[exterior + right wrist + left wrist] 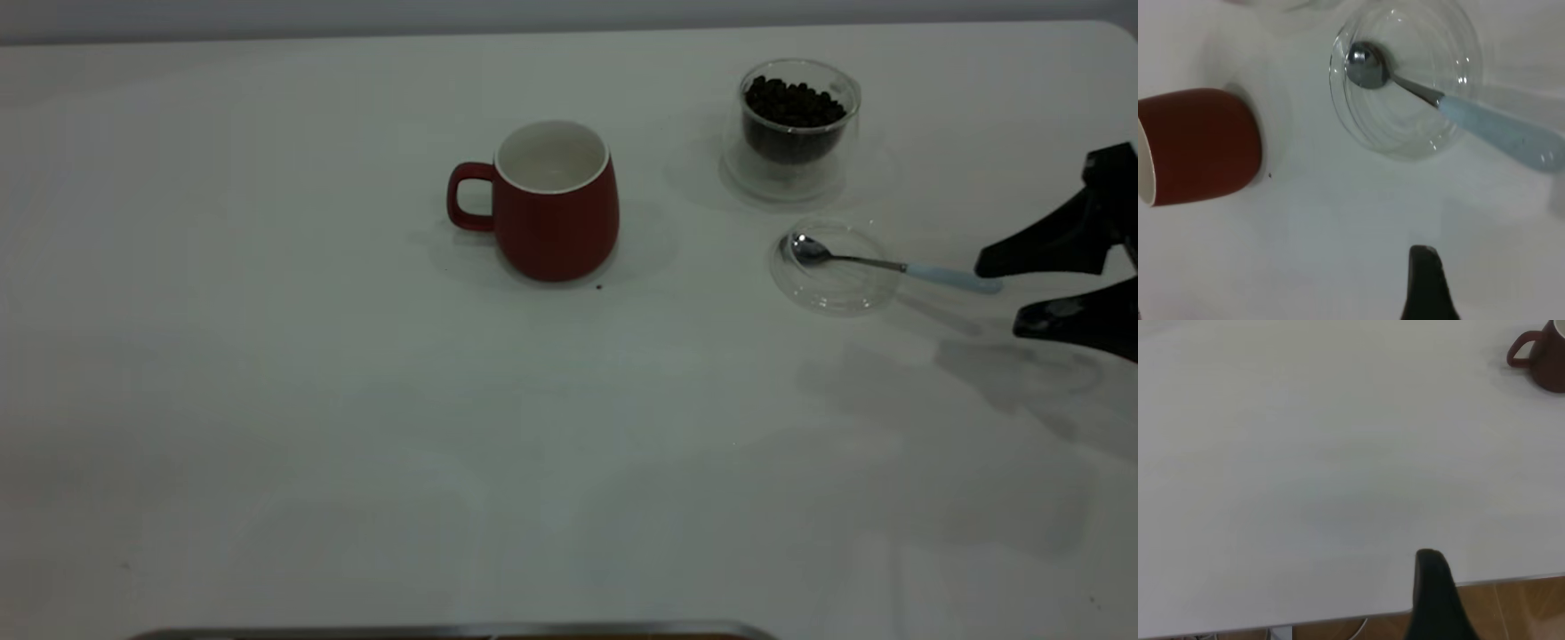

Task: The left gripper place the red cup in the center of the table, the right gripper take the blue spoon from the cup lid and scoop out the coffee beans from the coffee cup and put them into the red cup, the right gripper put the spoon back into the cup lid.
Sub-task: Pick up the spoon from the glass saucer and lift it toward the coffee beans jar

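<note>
White table (267, 400) lies bare beyond centred red cup (557, 203) (upright).

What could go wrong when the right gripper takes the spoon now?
The blue spoon lies with its bowl in the light cup lid, so lifting its handle may tip or drag the lid. The open right gripper could also push the handle aside. The coffee cup, heaped with coffee beans, stands close behind.

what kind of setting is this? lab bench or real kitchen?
Most likely a lab bench staged for a demo: a plain white table holding only a red cup, a glass coffee cup of beans and a blue spoon on a clear lid, with the right tool beside it.
</note>
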You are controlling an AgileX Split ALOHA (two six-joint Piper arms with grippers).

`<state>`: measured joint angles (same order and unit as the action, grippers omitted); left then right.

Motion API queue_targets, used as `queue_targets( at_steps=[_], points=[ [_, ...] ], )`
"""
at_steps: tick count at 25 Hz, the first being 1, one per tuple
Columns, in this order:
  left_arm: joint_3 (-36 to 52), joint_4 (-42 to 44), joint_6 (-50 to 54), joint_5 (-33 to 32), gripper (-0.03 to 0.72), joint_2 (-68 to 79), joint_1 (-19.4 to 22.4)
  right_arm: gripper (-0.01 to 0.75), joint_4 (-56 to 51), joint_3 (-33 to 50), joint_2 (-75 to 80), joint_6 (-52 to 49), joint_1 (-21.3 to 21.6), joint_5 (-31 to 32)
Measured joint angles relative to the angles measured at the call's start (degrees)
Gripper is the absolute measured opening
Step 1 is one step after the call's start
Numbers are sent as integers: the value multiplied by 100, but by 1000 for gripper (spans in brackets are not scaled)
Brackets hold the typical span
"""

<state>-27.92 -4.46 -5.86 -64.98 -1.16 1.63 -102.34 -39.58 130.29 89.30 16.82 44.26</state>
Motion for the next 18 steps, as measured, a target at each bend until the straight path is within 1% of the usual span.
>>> queue_targets(
  at_steps=[4, 10, 18],
  points=[
    [0, 0, 0, 0, 533, 0, 0, 546, -12, -286, 315, 27, 11, 157],
    [0, 0, 0, 0, 533, 0, 0, 546, -12, -663, 660, 31, 18, 224],
    [0, 0, 0, 0, 533, 0, 0, 546, -17, -872, 779, 26, 18, 282]
  ],
)
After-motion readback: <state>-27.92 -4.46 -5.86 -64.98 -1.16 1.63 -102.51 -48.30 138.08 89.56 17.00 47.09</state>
